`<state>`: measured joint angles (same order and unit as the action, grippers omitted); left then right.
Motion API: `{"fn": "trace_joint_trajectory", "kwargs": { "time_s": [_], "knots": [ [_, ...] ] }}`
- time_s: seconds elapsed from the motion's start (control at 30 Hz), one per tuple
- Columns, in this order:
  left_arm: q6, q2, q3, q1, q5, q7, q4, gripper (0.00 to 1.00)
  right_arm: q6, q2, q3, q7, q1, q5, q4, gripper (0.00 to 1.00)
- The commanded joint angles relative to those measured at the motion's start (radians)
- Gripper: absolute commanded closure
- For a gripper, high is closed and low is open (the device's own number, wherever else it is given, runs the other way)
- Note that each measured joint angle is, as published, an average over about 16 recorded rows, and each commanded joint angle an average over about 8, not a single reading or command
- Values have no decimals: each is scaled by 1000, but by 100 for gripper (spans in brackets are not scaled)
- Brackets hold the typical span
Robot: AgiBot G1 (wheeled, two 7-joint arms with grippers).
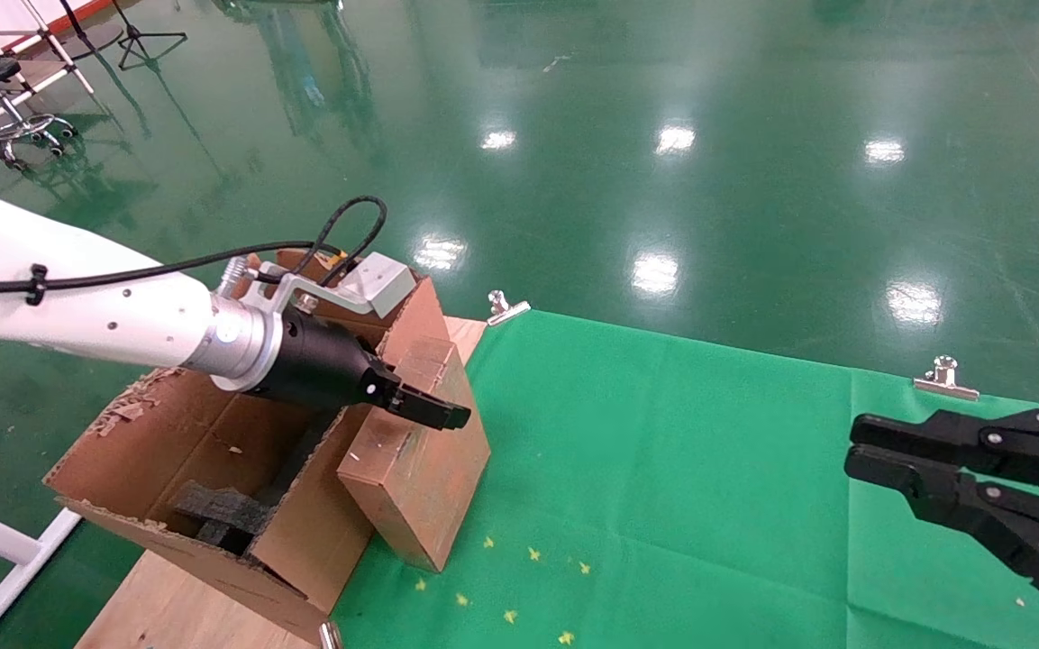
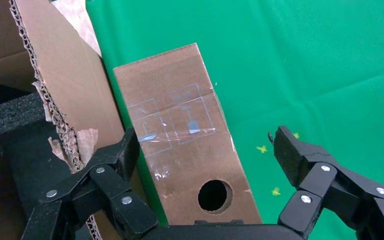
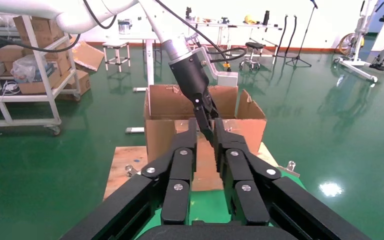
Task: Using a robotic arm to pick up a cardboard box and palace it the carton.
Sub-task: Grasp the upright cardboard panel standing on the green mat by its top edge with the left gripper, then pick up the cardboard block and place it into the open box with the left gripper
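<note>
The small brown cardboard box (image 1: 420,469) stands on the green cloth, leaning close against the carton (image 1: 150,433). In the left wrist view its narrow face with a round hole (image 2: 215,195) lies between my open fingers. My left gripper (image 1: 433,410) (image 2: 205,150), on the white arm, is open and straddles the box top. One finger (image 2: 122,152) sits between the box and the carton's torn flap (image 2: 65,75). The other finger (image 2: 290,152) stands apart from the box over the cloth. My right gripper (image 1: 851,446) (image 3: 205,125) hovers at the right, its jaws a narrow gap apart and empty.
Black foam blocks (image 1: 222,514) lie inside the carton. The green cloth (image 1: 663,469) is held by metal clips (image 1: 507,308) (image 1: 944,379) and carries small yellow marks. The carton rests on a wooden board (image 1: 168,604) at the table's left edge.
</note>
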<state>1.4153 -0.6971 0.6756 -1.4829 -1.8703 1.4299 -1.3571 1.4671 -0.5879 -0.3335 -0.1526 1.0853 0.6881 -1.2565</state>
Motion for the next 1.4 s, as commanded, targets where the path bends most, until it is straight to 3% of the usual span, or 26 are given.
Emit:
{"fn": "trace_joint_trajectory", "kwargs": {
  "time_s": [0.03, 0.83, 1.07, 1.4],
  "knots": [
    [0, 0, 0, 0, 0, 0, 0, 100, 0, 0, 0, 0, 0, 0, 0, 0],
    [14, 0, 3, -15, 0, -26, 18, 100, 0, 0, 0, 0, 0, 0, 0, 0],
    [34, 25, -18, -79, 28, -132, 11, 100, 0, 0, 0, 0, 0, 0, 0, 0],
    [19, 134, -145, -248, 145, -312, 25, 100, 0, 0, 0, 0, 0, 0, 0, 0]
  ]
}}
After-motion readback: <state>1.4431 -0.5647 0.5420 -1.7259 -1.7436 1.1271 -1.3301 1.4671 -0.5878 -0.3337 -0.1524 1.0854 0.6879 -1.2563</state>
